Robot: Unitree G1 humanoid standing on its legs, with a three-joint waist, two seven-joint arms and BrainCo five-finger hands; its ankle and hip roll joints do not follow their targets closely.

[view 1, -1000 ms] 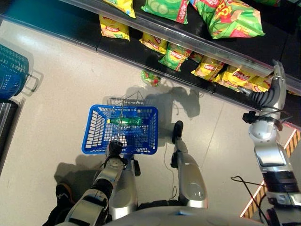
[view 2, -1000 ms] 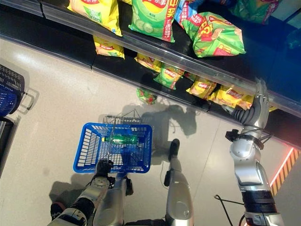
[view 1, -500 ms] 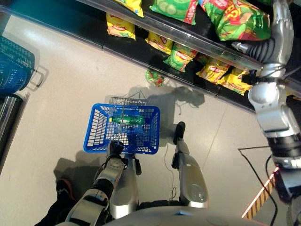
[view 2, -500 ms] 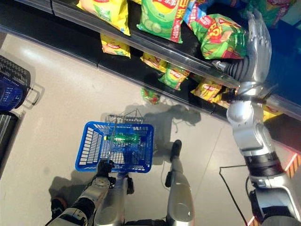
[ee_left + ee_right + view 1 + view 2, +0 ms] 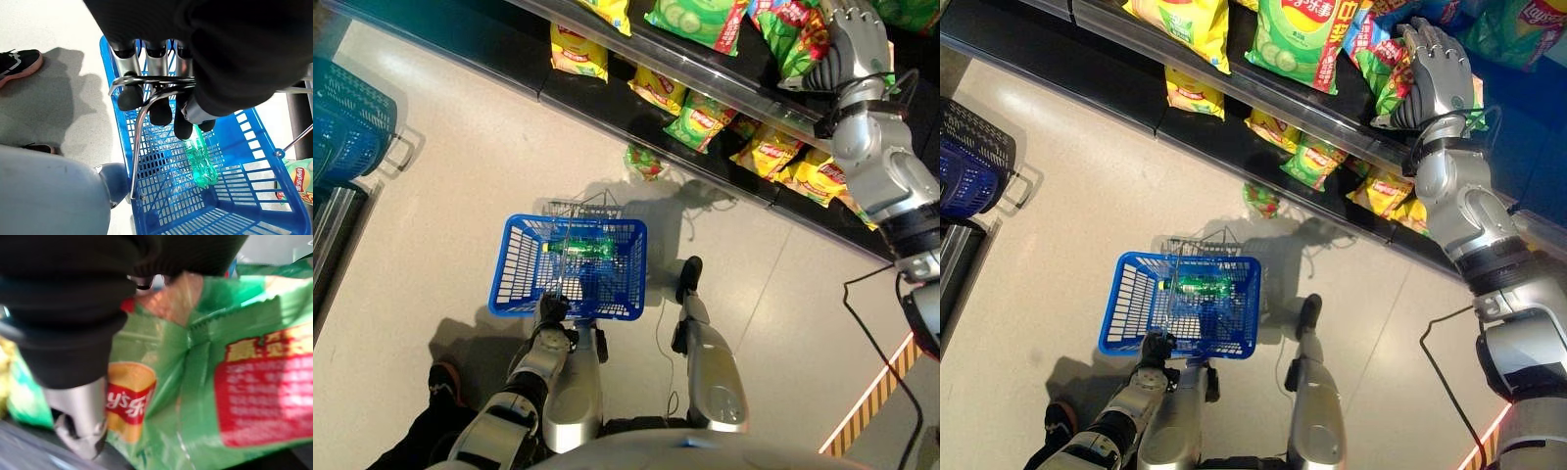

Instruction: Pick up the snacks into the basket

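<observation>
Landmark: we place everything by the blue basket (image 5: 570, 266), which hangs low over the pale floor (image 5: 460, 176).
Left robot hand (image 5: 161, 105): we see its fingers curled round the basket's metal handle (image 5: 146, 93), clenched on it and carrying the basket.
Basket contents: a green bottle (image 5: 200, 159) lies on its side on the basket's mesh bottom; we see no snack bag inside.
Right robot hand (image 5: 1435, 70): up on the upper shelf (image 5: 1234, 83), well beyond the basket and toward the robot's right, we see it laid over a green snack bag (image 5: 1393, 83), fingers spread on the bag's top. Its wrist view shows the thumb against the green foil, but we cannot tell whether the fingers have closed on it.
Other snacks: yellow and green bags (image 5: 690, 117) line the lower shelf beyond the basket; one small green bag (image 5: 646, 162) lies on the floor between the basket and that shelf.
Second basket (image 5: 347, 132): well apart, to the robot's left.
</observation>
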